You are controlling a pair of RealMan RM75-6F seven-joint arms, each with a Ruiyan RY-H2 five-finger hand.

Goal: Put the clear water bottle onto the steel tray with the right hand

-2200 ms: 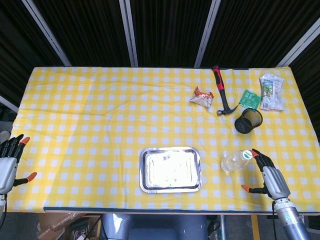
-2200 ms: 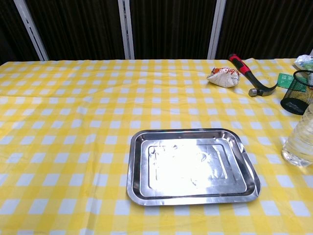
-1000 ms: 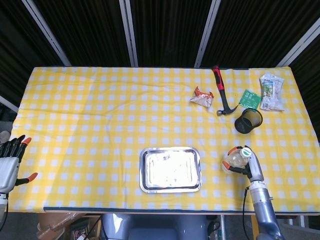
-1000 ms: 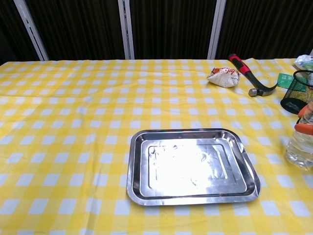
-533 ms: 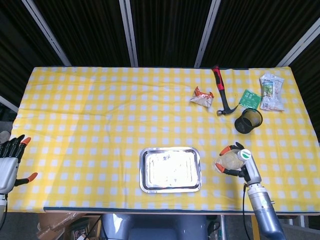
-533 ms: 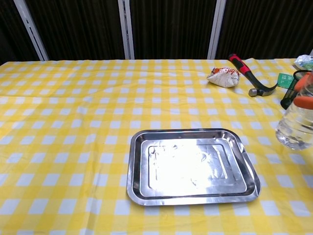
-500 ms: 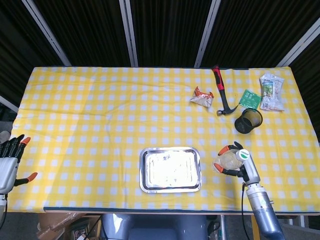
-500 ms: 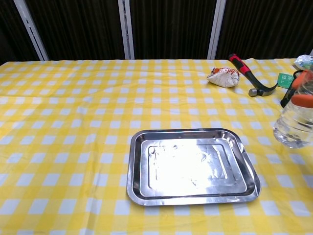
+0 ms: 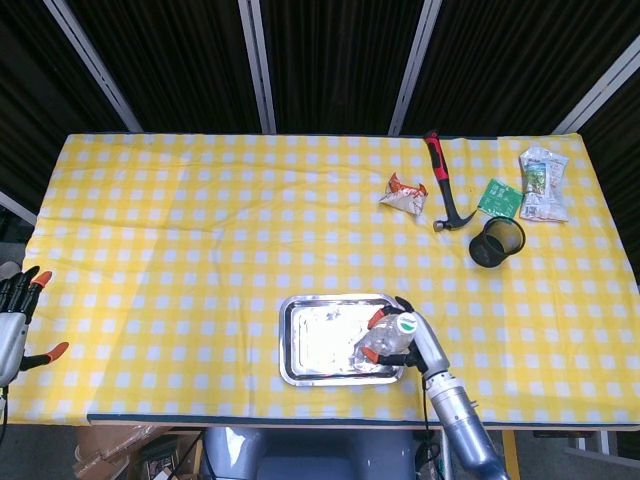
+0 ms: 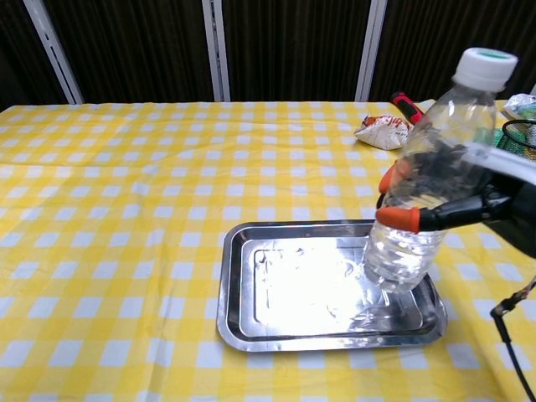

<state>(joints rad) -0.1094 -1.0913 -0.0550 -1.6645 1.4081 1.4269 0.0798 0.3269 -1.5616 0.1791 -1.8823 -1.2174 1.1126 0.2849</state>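
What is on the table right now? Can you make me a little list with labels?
holding: right hand grips the water bottle
bottle: tilted, over the right part of the tray; touching it or not, cannot tell
other hand: left hand open, off the table's left edge
far right: hammer, snack bag, black mesh cup, green card, packets
cloth: yellow checks

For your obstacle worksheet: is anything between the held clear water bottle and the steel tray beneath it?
Nothing visible. The right robot hand holds the clear water bottle over the right part of the steel tray, whose surface there is bare.
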